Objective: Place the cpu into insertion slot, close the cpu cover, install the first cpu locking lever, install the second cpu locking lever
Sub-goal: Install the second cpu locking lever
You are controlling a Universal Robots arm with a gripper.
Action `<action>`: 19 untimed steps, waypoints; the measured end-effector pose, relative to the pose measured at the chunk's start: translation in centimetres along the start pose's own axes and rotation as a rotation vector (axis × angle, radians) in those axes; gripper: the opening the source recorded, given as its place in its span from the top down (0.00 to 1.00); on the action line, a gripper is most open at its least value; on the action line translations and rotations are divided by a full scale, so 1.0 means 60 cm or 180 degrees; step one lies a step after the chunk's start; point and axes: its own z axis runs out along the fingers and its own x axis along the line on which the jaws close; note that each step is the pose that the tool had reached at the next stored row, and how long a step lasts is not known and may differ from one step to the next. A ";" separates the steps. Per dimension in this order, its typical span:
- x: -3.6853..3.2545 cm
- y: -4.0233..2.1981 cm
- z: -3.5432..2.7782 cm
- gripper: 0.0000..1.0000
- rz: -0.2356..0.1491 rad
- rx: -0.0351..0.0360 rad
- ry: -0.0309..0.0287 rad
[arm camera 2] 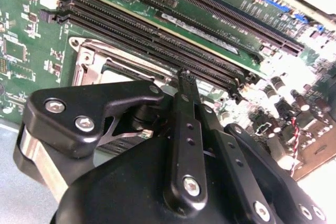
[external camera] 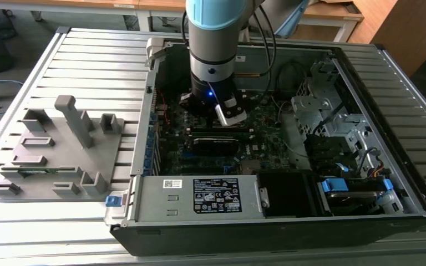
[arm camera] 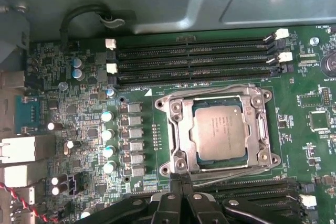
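Observation:
The cpu (arm camera: 218,129), a flat square chip with a dull grey metal top, lies in the insertion slot (arm camera: 265,153) on the green motherboard. The silver cpu cover (arm camera: 179,129) lies flat around it, and the chip shows through its window. A thin silver lever rod (arm camera: 231,174) runs along the socket's side nearest my fingertips. My gripper (arm camera: 181,178) is shut, and its black fingers (arm camera 2: 185,98) meet in a narrow tip right at the socket's edge, by the lever's end. In the exterior view the gripper (external camera: 229,115) hangs low inside the open computer case.
Long black memory slots (arm camera: 194,59) run beside the socket, and a row of capacitors (arm camera: 107,135) stands on its other side. The case holds a power supply (external camera: 198,197) and a drive cage (external camera: 324,116). A grey fixture (external camera: 57,144) stands at the exterior view's left.

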 end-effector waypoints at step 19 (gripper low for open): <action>0.007 -0.003 0.013 0.90 0.0005 -0.0102 0.0010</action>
